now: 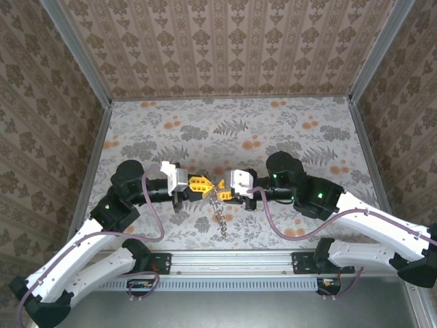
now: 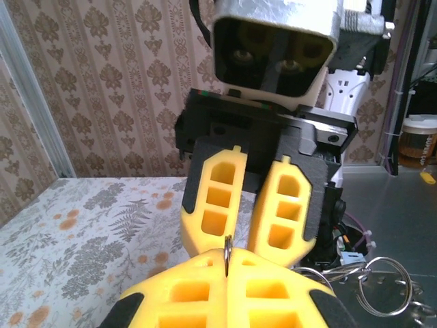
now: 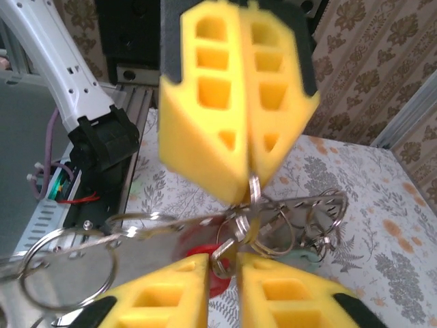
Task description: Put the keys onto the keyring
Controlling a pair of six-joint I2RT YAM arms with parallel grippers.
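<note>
Item: keyring [image 3: 254,186], a thin metal split ring with further rings and a chain [image 1: 220,217] linked to it. Location: held up over the floral table [image 1: 293,137], near its front middle, at the spot where my two pincers meet tip to tip. My left pincer [image 2: 227,265]: clamped shut, with the ring's wire nipped edge-on between its yellow fingertips and standing just proud of them. My right pincer [image 3: 225,277]: facing the left one, fingers slightly parted. A loop of the ring sits in the gap, and I cannot tell whether either pad touches it. Keys: red head [image 3: 217,281] low in that same gap, just beneath the loop. Green tag [image 3: 308,256] off to one side of my right pincer. Both are blurred among the rings, so I cannot tell whether they are threaded on. Chain: trails from the meeting point toward the table's near edge. Larger split ring [image 3: 61,277]: at the far end of the bunch, apart from both pincers.
</note>
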